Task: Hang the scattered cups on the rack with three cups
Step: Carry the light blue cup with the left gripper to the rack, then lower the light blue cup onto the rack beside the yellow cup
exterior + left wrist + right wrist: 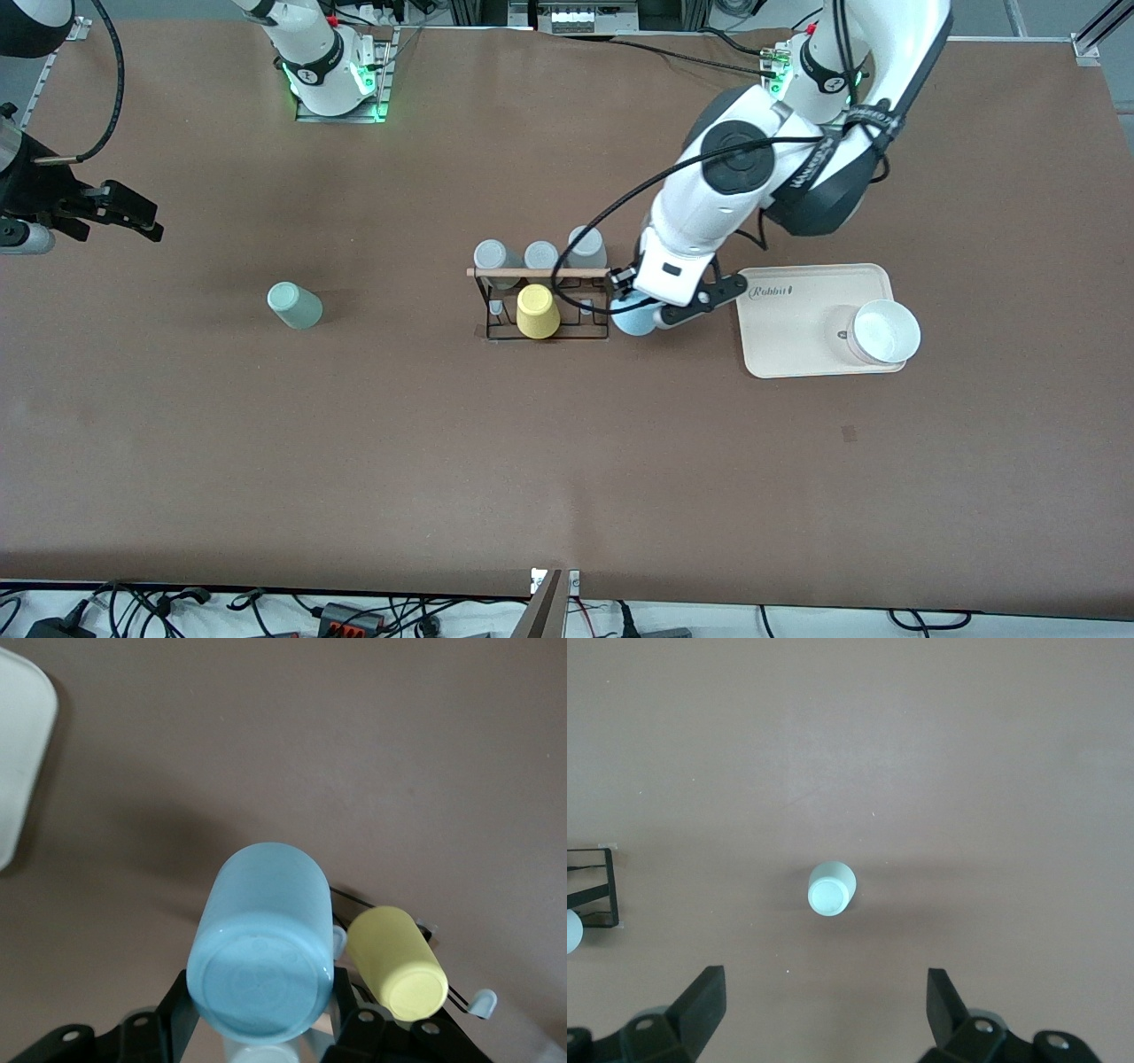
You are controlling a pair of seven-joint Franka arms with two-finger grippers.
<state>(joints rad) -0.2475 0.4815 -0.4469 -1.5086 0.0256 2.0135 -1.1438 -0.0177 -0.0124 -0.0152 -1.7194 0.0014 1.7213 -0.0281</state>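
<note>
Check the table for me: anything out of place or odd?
Only the mint green cup, alone toward the right arm's end, away from the rack. Right gripper hangs open above it. Left gripper grips the light blue cup beside the rack.

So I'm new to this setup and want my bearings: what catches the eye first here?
The left gripper grips a light blue plastic tumbler beside the black wire rack with a wooden rod, where a yellow cup hangs. A pale mint green tumbler stands alone toward the right arm's end, under the waiting, open right gripper.
</note>
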